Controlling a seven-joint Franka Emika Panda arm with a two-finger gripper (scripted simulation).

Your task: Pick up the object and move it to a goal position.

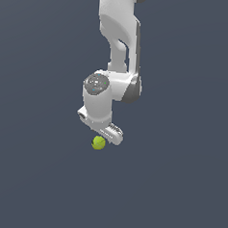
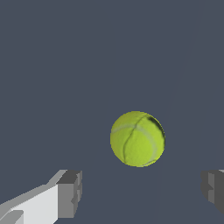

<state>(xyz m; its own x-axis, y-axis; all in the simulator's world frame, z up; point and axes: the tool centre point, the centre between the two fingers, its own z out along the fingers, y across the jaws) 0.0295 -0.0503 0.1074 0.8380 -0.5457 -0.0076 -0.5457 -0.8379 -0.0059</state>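
The tennis ball point(image 1: 99, 143) lies on the plain dark grey table point(image 1: 34, 178), a small yellow-green sphere with thin pale seam lines curving across it. Nothing else stands near it, and no goal marker shows in either view.

Taking the ball as the landmark, the gripper point(image 1: 106, 132) hangs just above it and a little toward the exterior view's right, at the end of the white Panda arm point(image 1: 119, 34) that comes down from the upper edge of that view. Whether the fingertips reach the ball's level cannot be told there.

In the wrist view the ball point(image 2: 137, 138) sits free, with both grey finger pads point(image 2: 70, 192) spread wide apart and neither touching it. The ball lies beyond the line joining the two pads, not between them, and about as near the far pad as the one on the white finger.

By my judgement the grasp turns on that offset: the gripper must shift until the ball is centred between the fingers, then lower and close. A round ball has no long axis, so finger heading matters little.
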